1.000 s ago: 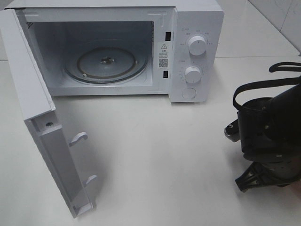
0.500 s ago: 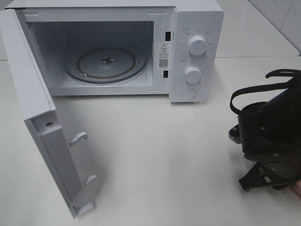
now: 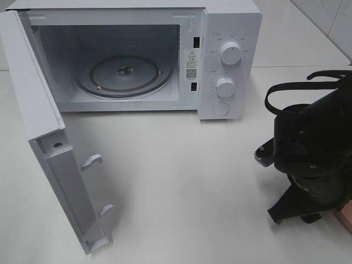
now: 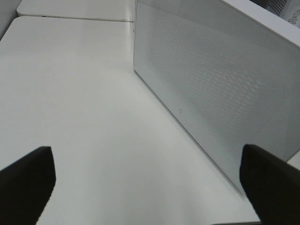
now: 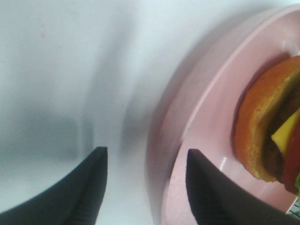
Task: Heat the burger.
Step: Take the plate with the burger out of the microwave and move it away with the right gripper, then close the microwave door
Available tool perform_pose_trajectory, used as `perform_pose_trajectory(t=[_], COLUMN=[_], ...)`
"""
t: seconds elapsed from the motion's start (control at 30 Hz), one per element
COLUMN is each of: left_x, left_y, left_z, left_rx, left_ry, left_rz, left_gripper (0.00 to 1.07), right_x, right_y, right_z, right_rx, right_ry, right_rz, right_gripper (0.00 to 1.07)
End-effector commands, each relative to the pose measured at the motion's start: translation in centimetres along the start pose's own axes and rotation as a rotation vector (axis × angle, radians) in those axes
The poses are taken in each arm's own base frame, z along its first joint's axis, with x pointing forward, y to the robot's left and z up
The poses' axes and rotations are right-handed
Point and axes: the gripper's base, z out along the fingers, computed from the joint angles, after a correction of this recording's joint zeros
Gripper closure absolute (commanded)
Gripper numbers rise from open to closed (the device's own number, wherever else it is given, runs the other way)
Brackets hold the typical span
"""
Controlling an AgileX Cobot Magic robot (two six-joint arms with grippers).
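The right arm [image 3: 316,140] stands well to the right of the microwave [image 3: 231,60], in front of its control panel side, a dark bulk with a looped cable over it, wrist turned down toward the worktop [image 3: 181,187]. The right gripper [image 5: 145,187] hangs low over the worktop; its jaws stand partly apart with nothing between them, one fingertip [image 5: 91,187] over bare worktop, the other over the rim of a plate [image 5: 201,117].

The left arm is outside the high view. The left gripper [image 4: 147,183] sits beside the microwave's open door, jaws spread wide and holding nothing.
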Motion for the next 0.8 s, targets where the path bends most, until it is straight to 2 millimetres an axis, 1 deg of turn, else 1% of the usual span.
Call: perform_pose_trajectory(t=[0.03,0.07,0.1,0.13,0.17,0.2,0.23,0.27,0.3,0.33,0.37,0.4,0.43,0.47,0.5,0.53,0.57,0.6,0.63,0.67,0.7,0.77,0.8], left_x=[0.0,0.0,0.0,0.0,0.0,0.0,0.0,0.0,0.0,0.0,0.0,0.0,0.0,0.0,0.0,0.0,0.0,0.0,0.0,0.0,0.0,0.0,0.0], left_y=[0.0,0.0,0.0,0.0,0.0,0.0,0.0,0.0,0.0,0.0,0.0,0.0,0.0,0.0,0.0,0.0,0.0,0.0,0.0,0.0,0.0,0.0,0.0], left_z=[0.0,0.0,0.0,0.0,0.0,0.0,0.0,0.0,0.0,0.0,0.0,0.0,0.0,0.0,0.0,0.0,0.0,0.0,0.0,0.0,0.0,0.0,0.0], left_rx=[-0.004,-0.004,-0.004,-0.004,-0.004,-0.004,-0.004,-0.004,-0.004,-0.004,-0.004,-0.004,-0.004,-0.004,-0.004,-0.004,-0.004,-0.004,-0.004,-0.004,-0.004,-0.004,-0.004], left_ry=[-0.010,-0.010,-0.010,-0.010,-0.010,-0.010,-0.010,-0.010,-0.010,-0.010,-0.010,-0.010,-0.010,-0.010,-0.010,-0.010,-0.010,-0.010,-0.010,-0.010,-0.010,-0.010,-0.010], left_rz=[-0.003,-0.003,-0.003,-0.003,-0.003,-0.003,-0.003,-0.003,-0.003,-0.003,-0.003,-0.003,-0.003,-0.003,-0.003,-0.003,-0.003,-0.003,-0.003,-0.003,-0.003,-0.003,-0.003], left_gripper=[0.06,0.06,0.06,0.06,0.06,0.06,0.06,0.06,0.06,0.06,0.06,0.06,0.06,0.06,0.06,0.06,0.06,0.06,0.06,0.06,0.06,0.06,0.06], right_x=[0.1,0.1,0.3,0.3,0.6,0.8,0.8,1.2,1.2,1.6,1.9,1.9,2.4,2.8,2.8,3.5,3.5,4.2,4.6,4.6,5.4,5.7,6.5], right_y=[-0.8,-0.8,-1.3,-1.3,-1.9,-2.3,-2.3,-3.0,-3.0,-3.7,-4.1,-4.1,-4.8,-5.2,-5.2,-6.0,-6.0,-6.6,-6.9,-6.9,-7.4,-7.6,-8.1], right_z=[-2.1,-2.1,-3.3,-3.3,-4.3,-4.9,-4.9,-6.1,-6.1,-7.1,-7.6,-7.6,-8.6,-9.1,-9.1,-10.0,-10.0,-10.8,-11.2,-11.2,-11.9,-12.2,-12.9], right_rx=[-0.030,-0.030,-0.064,-0.064,-0.105,-0.130,-0.130,-0.168,-0.168,-0.206,-0.225,-0.225,-0.258,-0.274,-0.274,-0.307,-0.307,-0.346,-0.370,-0.370,-0.411,-0.428,-0.473], right_ry=[-0.071,-0.071,-0.103,-0.103,-0.135,-0.152,-0.152,-0.190,-0.190,-0.224,-0.244,-0.244,-0.281,-0.297,-0.297,-0.333,-0.333,-0.365,-0.383,-0.383,-0.418,-0.433,-0.469], right_rz=[0.012,0.012,0.009,0.009,0.002,0.001,0.001,-0.007,-0.007,-0.014,-0.016,-0.016,-0.021,-0.020,-0.020,-0.019,-0.019,-0.024,-0.026,-0.026,-0.030,-0.032,-0.037], right_gripper=[0.56,0.56,0.56,0.56,0.54,0.52,0.52,0.47,0.47,0.41,0.38,0.38,0.32,0.30,0.30,0.29,0.29,0.30,0.30,0.30,0.30,0.31,0.31])
